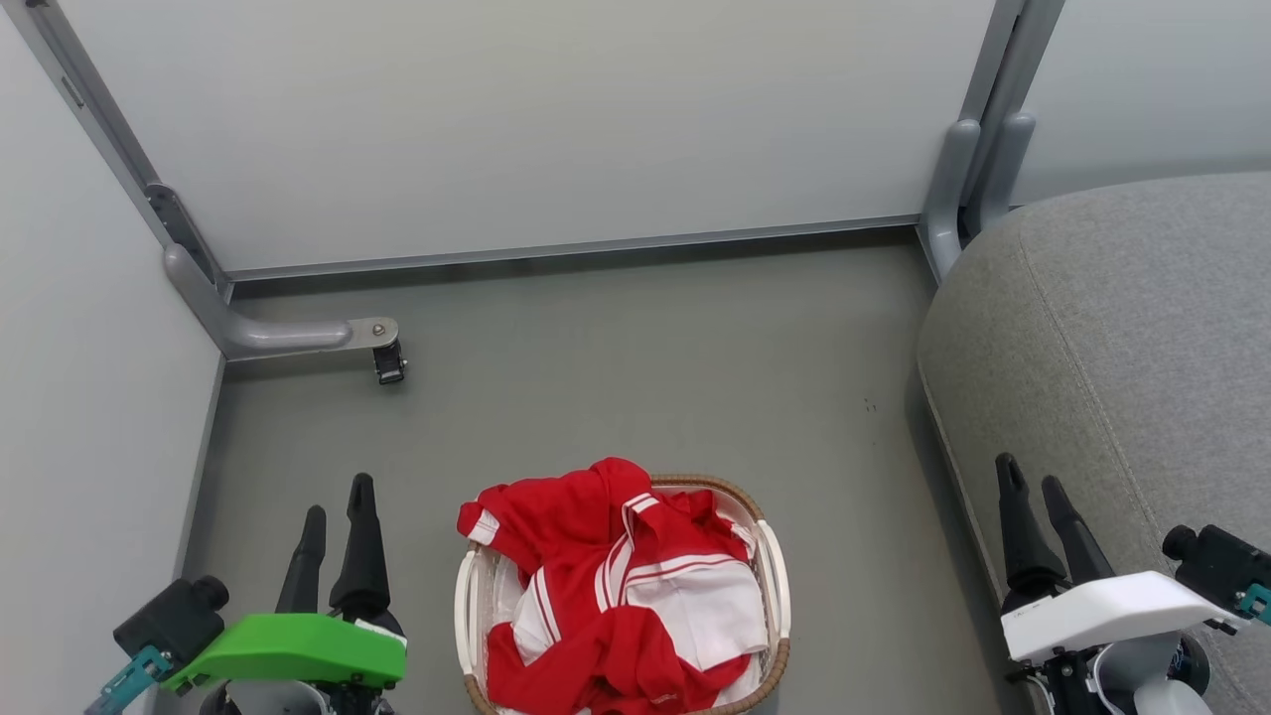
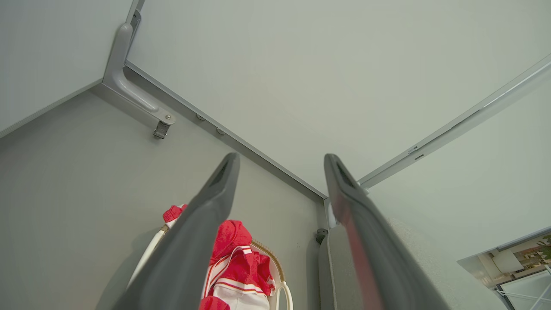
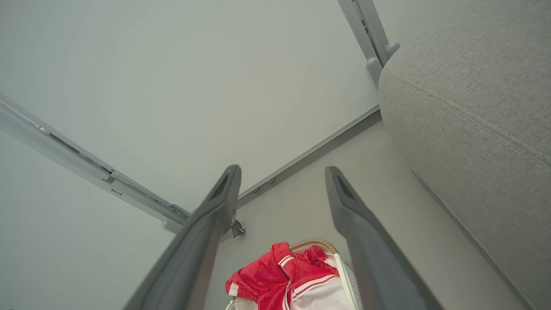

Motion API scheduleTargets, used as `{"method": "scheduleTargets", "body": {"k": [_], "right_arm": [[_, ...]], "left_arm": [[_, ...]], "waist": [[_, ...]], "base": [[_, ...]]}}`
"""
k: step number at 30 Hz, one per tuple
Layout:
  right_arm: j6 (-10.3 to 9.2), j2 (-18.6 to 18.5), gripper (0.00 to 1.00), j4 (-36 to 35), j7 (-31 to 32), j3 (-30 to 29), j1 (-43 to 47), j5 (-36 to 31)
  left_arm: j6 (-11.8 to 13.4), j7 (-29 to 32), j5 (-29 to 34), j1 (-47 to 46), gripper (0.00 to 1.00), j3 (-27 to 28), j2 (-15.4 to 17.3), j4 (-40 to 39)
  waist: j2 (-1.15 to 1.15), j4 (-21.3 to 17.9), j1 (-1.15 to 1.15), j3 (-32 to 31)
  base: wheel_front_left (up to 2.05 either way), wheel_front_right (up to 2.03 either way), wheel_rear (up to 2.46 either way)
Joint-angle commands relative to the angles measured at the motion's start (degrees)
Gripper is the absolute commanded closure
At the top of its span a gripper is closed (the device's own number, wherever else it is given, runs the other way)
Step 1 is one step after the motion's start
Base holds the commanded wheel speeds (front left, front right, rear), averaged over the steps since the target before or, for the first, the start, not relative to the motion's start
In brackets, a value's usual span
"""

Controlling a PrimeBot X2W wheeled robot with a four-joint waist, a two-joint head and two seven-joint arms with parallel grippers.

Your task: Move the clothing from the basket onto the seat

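Head view, lower left: the left pincer stands spread and empty above the floor. At lower right the right pincer is likewise spread, holding nothing, and sits against the near edge of the seat in the frame. Between them, at bottom centre, the clothing lies heaped in the basket, one white-cuffed red part spilling over the rim at its upper left. It looks soft, light and limp, so it should sag and trail when lifted. The best hold, I judge, is the bunched red fold high on the heap, pinched deep and clear of the rim.
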Motion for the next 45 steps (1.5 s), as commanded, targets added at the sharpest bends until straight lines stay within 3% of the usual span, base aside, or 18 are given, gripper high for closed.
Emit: {"method": "scheduleTargets", "body": {"k": [1,22,45], "right_arm": [[0.02,-0.4,0.0,-0.4,-0.7,0.3,-0.1,-2.5],[0.03,-0.5,0.0,0.8,-3.9,2.2,0.8,-17.9],[0.03,-0.7,0.0,2.0,-6.8,2.2,1.2,-29.9]], "left_arm": [[0.3,-0.6,1.7,0.3,0.0,-0.4,0.4,0.1],[1.4,-3.8,15.8,1.7,0.0,-1.0,0.5,1.9],[1.5,-6.7,23.6,2.0,0.0,-3.4,0.5,4.3]], "waist": [[0.0,0.0,0.0,0.0],[0.0,0.2,0.0,-0.1],[0.0,0.4,0.0,-0.1]], "base": [[0.0,0.0,0.0],[0.0,0.0,0.0],[0.0,0.0,0.0]]}}
